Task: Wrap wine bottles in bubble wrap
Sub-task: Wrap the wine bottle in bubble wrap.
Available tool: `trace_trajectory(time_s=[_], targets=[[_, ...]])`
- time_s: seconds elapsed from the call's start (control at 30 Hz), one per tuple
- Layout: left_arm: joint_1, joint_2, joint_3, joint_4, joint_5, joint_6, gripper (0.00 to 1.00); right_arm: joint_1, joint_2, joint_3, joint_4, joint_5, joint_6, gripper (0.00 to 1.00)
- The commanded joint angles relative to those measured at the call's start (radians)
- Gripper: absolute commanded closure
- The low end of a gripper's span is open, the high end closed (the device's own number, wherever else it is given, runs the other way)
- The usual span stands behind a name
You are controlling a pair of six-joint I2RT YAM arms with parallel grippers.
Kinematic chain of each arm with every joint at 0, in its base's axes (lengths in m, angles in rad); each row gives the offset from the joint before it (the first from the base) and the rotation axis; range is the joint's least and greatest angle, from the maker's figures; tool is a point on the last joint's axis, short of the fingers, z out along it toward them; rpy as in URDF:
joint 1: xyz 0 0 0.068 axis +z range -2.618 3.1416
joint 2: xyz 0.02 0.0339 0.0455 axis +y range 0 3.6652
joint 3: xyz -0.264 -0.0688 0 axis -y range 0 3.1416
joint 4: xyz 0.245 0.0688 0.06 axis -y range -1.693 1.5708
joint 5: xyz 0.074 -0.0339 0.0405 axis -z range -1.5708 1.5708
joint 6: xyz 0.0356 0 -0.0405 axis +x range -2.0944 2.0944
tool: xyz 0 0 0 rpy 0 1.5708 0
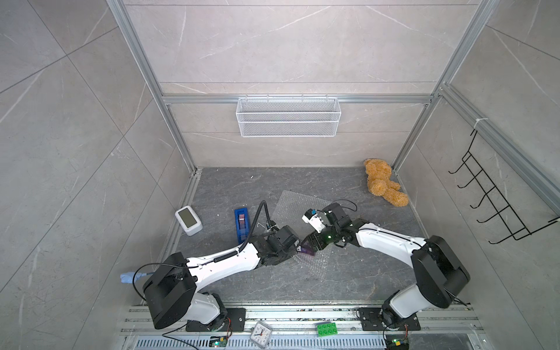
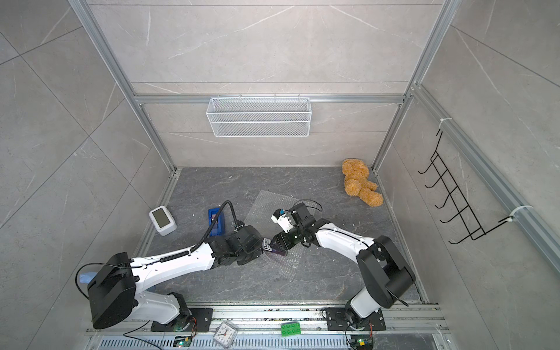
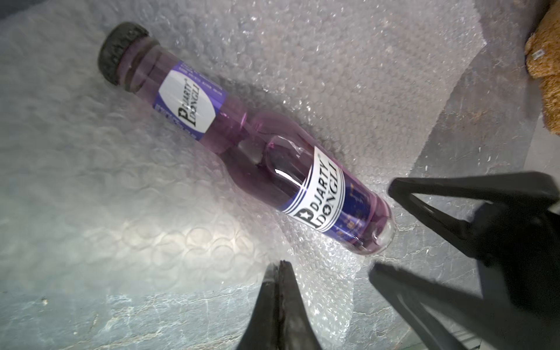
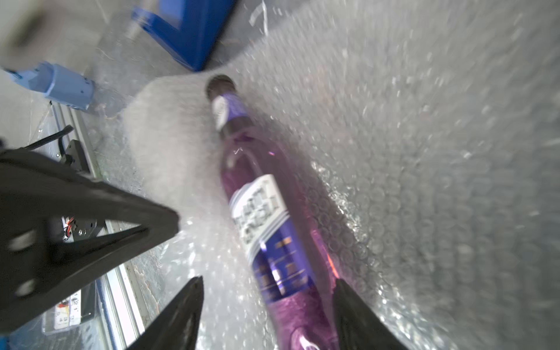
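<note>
At the centre of the table (image 1: pixel 230 188), the bottle (image 3: pixel 257 151) lies on its side on the wrap (image 3: pixel 333 75); at its 9 o'clock the left gripper (image 3: pixel 278 269) is pinched shut on the wrap's edge, at 3 o'clock the right gripper (image 4: pixel 268 279) straddles its base, jaws apart. Unheld, the bottle could roll as the fold lifts

Twin overhead views, wrist cameras close on bottle (image 3: pixel 242 142)
</note>
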Motion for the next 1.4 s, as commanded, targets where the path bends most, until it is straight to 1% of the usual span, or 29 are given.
trace_trajectory(time_s=[0.0,0.07,0.17,0.23,0.33,0.4,0.47,0.53,0.63,0.7,0.77,0.8,0.87,0.97,1.03,1.07,1.13,1.23,1.3,1.37], targets=[[0.005,0.018,0.035,-0.038,-0.023,0.001,1.0,0.002,-0.05,-0.009,0.012,0.071,-0.054,0.3],[0.013,0.021,0.042,-0.042,-0.026,-0.009,1.0,0.002,-0.087,-0.023,0.015,0.083,-0.056,0.3],[0.026,0.027,0.057,-0.07,-0.024,-0.014,1.0,0.005,-0.184,-0.119,0.088,0.107,-0.034,0.3],[0.032,0.023,0.057,-0.086,-0.024,-0.02,1.0,0.023,-0.251,-0.167,0.09,0.138,-0.02,0.3],[0.042,0.004,0.03,-0.081,-0.02,-0.039,1.0,0.122,-0.33,-0.231,0.074,0.228,-0.004,0.29],[0.052,-0.007,0.01,-0.061,-0.015,-0.05,1.0,0.203,-0.362,-0.279,0.099,0.269,0.03,0.29],[0.058,-0.013,0.002,-0.052,-0.015,-0.054,1.0,0.261,-0.364,-0.308,0.122,0.311,0.062,0.28],[0.059,-0.013,0.002,-0.052,-0.014,-0.054,1.0,0.288,-0.338,-0.319,0.133,0.344,0.078,0.26],[0.06,-0.011,0.003,-0.053,-0.012,-0.049,1.0,0.322,-0.25,-0.275,0.107,0.391,0.077,0.26],[0.062,-0.011,0.008,-0.059,-0.009,-0.042,1.0,0.346,-0.188,-0.233,0.079,0.459,0.078,0.28],[0.062,-0.013,0.013,-0.071,-0.009,-0.034,1.0,0.372,-0.152,-0.208,0.068,0.515,0.078,0.32],[0.062,-0.014,0.016,-0.075,-0.01,-0.031,1.0,0.388,-0.14,-0.2,0.07,0.55,0.079,0.37],[0.062,-0.018,0.021,-0.081,-0.008,-0.024,1.0,0.408,-0.124,-0.191,0.067,0.605,0.086,0.48],[0.063,-0.026,0.029,-0.102,-0.009,0.008,1.0,0.426,-0.126,-0.189,0.065,0.649,0.089,0.7],[0.065,-0.034,0.041,-0.131,-0.019,0.04,1.0,0.428,-0.134,-0.188,0.057,0.67,0.09,0.78],[0.067,-0.039,0.046,-0.149,-0.024,0.063,0.99,0.428,-0.135,-0.183,0.046,0.686,0.094,0.82],[0.07,-0.051,0.059,-0.162,-0.027,0.129,0.88,0.429,-0.128,-0.164,0.019,0.715,0.106,0.88],[0.069,-0.074,0.08,-0.19,-0.038,0.225,0.78,0.429,-0.113,-0.141,-0.003,0.726,0.12,0.95],[0.069,-0.095,0.085,-0.199,-0.043,0.281,0.75,0.429,-0.11,-0.14,0.006,0.73,0.135,0.96],[0.07,-0.118,0.082,-0.202,-0.044,0.342,0.73,0.429,-0.111,-0.143,0.018,0.739,0.163,0.96]])
